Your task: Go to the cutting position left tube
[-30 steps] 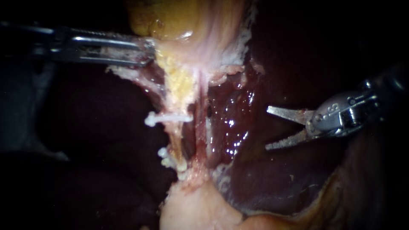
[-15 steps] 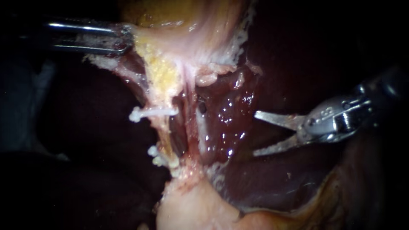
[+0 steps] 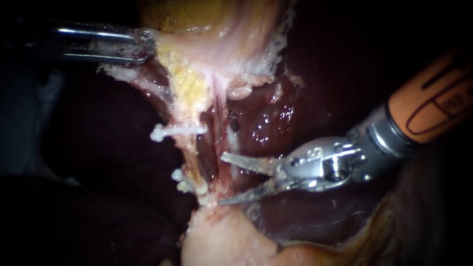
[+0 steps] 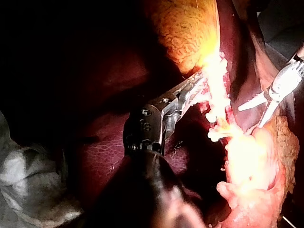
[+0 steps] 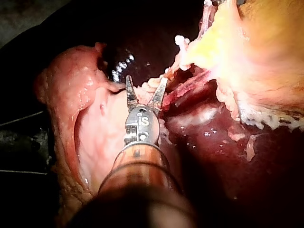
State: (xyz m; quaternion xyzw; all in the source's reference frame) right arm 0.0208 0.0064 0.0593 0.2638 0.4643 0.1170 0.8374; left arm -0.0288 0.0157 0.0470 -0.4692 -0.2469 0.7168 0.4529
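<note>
Right instrument point(image 3: 220, 179) blades spread, tips just right of left tube point(image 3: 189, 153), not yet around it. Left instrument point(image 3: 144, 47) jaws pinching gallbladder point(image 3: 197, 22). Short advance remaining.

Right instrument point(image 3: 221, 179) right of left tube point(image 3: 190, 150)

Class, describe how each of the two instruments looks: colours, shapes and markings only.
Left instrument: slim dark shaft ending in long, narrow silver-grey jaws. Right instrument: orange sleeve with dark line markings, then a grey collar, a shiny metal wrist with pins, and two thin, pointed blades.
</note>
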